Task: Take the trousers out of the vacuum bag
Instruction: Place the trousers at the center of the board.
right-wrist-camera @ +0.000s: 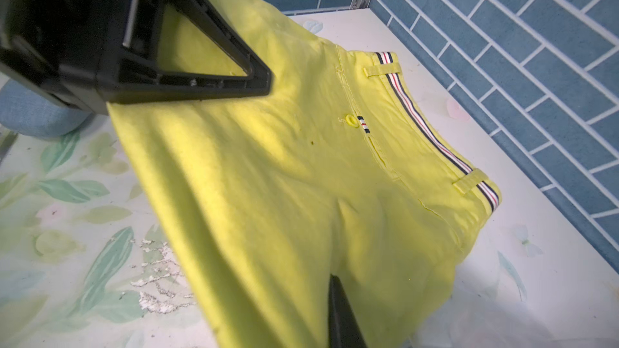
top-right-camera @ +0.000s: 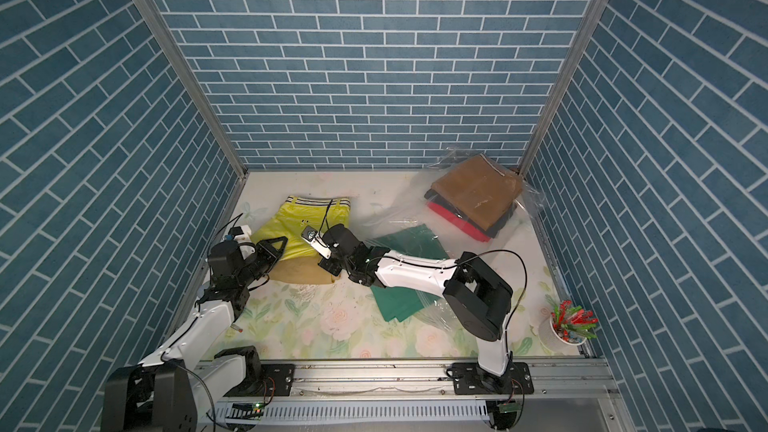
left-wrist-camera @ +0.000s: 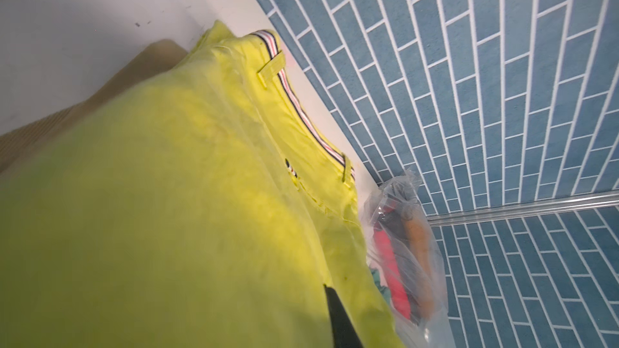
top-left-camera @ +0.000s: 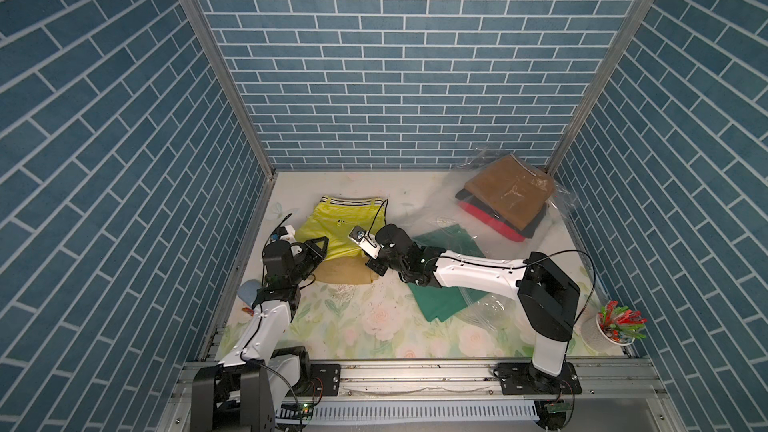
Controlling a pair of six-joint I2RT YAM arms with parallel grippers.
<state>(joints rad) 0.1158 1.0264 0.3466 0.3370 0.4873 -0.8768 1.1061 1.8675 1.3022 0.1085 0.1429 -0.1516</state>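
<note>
— Entry 1, nearest?
— Green trousers (top-left-camera: 432,299), flat on the tabletop (top-left-camera: 332,326) under the right arm (top-left-camera: 473,272). The clear bag (top-left-camera: 492,310) overlaps their near corner; in or out, I cannot tell.

— Entry 2?
— Khaki trousers (top-left-camera: 340,275), flat, out of the bag. On them lie yellow trousers (top-left-camera: 332,218), striped waistband to the far side, near hem raised.

— Hands?
— Right hand (top-left-camera: 376,268): closed on the yellow hem's right corner. Left hand (top-left-camera: 322,248): at the left corner; clamped or letting go, I cannot tell.

— Entry 3, far corner?
— The bag's far end, holding 3 folded trousers: brown (top-left-camera: 507,189) over black (top-left-camera: 536,224) over red (top-left-camera: 486,218).

— Handling note?
— Likely step: laying the yellow pair down. Lower both corners level, hem square over the khaki. Open each hand only once the cloth rests, so nothing drags back. At least 3 pairs remain to pull.
</note>
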